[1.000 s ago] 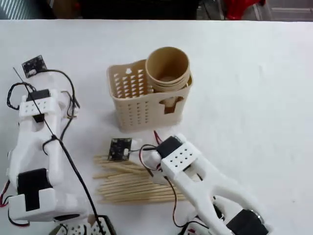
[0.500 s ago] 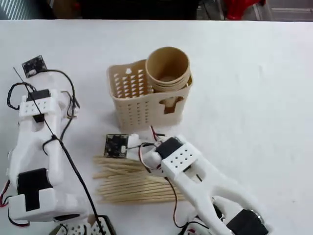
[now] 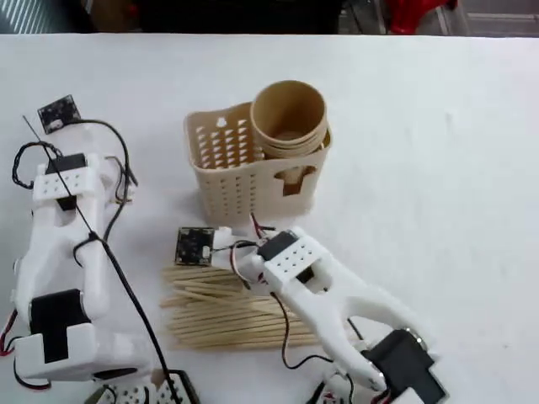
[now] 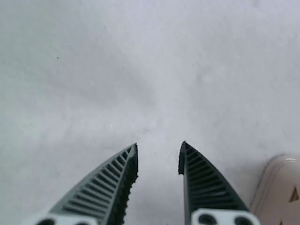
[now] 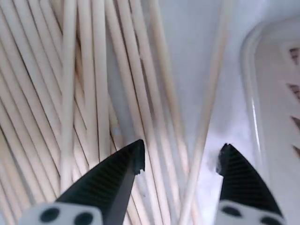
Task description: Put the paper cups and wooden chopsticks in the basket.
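A stack of paper cups point(image 3: 290, 118) stands in the right part of the beige perforated basket point(image 3: 236, 181). A pile of wooden chopsticks point(image 3: 221, 310) lies on the white table in front of the basket. My right gripper point(image 5: 180, 157) hangs open just above the pile's far edge, with chopsticks point(image 5: 93, 98) under and between its fingers; the basket's wall point(image 5: 276, 117) is close beside it. In the high view the right arm point(image 3: 290, 261) sits over the pile's upper right part. My left gripper point(image 4: 158, 157) is open over bare table at the far left, holding nothing.
The left arm point(image 3: 63, 252) lies along the table's left side with its cables. A basket corner point(image 4: 279, 192) shows near the left gripper. White table stretches to the right of the basket and behind it.
The right arm has shifted left and toward the basket over the chopstick pile. The left arm has kept still.
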Action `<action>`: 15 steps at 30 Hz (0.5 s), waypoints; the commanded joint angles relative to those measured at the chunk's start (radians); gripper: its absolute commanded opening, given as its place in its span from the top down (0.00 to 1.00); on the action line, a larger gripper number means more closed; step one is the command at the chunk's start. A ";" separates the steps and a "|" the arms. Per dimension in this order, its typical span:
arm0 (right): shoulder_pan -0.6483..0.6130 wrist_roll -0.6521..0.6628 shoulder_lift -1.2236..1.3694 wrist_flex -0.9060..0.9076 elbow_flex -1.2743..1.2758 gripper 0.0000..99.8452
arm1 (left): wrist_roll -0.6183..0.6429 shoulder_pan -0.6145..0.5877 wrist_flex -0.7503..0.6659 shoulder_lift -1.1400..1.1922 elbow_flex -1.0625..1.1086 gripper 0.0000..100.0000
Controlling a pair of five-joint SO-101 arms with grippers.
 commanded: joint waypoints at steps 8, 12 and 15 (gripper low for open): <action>0.008 0.083 0.077 -0.012 -0.044 0.91 | 0.006 -0.010 -0.017 -0.050 -0.012 0.84; 0.008 0.075 0.073 0.008 -0.048 0.98 | 0.006 -0.010 -0.017 -0.050 -0.012 0.84; 0.010 0.075 0.073 0.022 -0.049 0.98 | 0.006 -0.010 -0.017 -0.050 -0.012 0.84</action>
